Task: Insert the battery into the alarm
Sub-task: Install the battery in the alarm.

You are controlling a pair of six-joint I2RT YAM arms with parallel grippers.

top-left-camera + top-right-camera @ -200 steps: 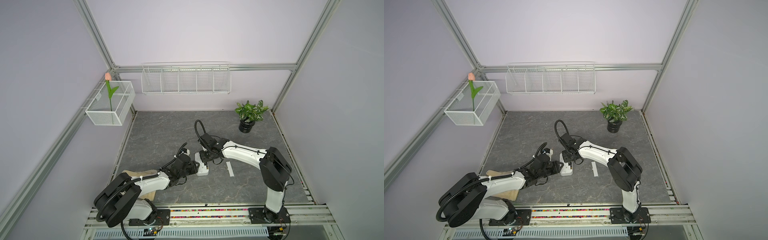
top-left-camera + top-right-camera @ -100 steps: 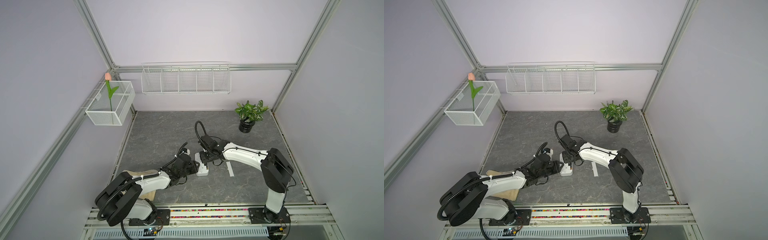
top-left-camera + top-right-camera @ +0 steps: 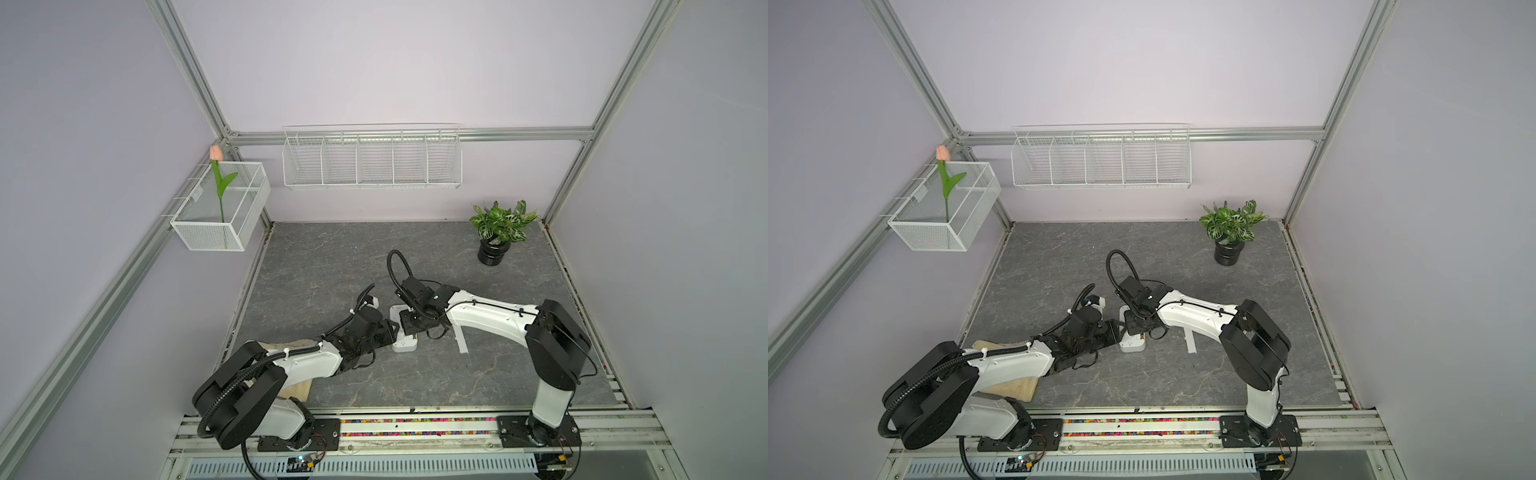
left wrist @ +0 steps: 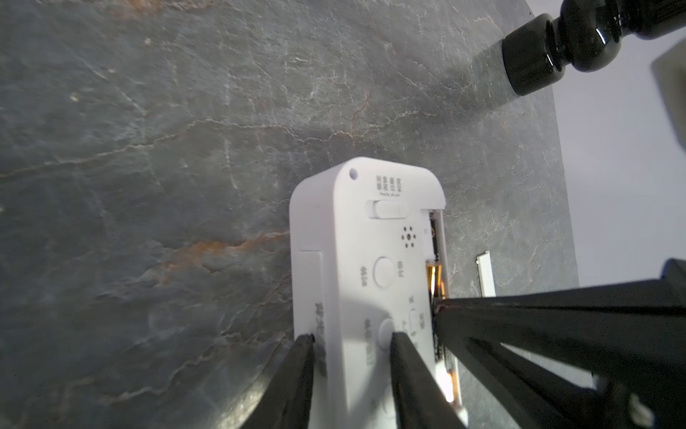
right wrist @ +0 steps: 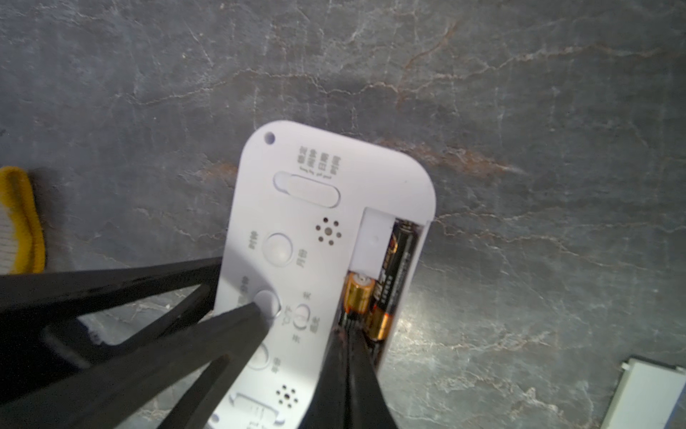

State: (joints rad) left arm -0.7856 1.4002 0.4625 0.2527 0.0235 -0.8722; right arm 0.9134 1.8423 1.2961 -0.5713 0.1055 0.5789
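On the grey table [image 3: 332, 266], near its centre, the alarm [image 5: 297, 223] lies back-up with its battery slot uncovered. The left gripper [image 4: 352, 336] is clamped on the alarm's long edge, one finger on the back face. The right gripper [image 5: 347, 330] has its jaws together, tip touching the battery [image 5: 358, 293] in the slot, beside a second battery [image 5: 397, 260]. The white cover strip [image 3: 461, 341] lies near the alarm, not touching.

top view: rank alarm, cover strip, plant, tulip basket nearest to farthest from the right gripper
1. alarm, directly under the right gripper
2. cover strip, on the table by the right arm
3. plant, back right corner
4. tulip basket, left wall
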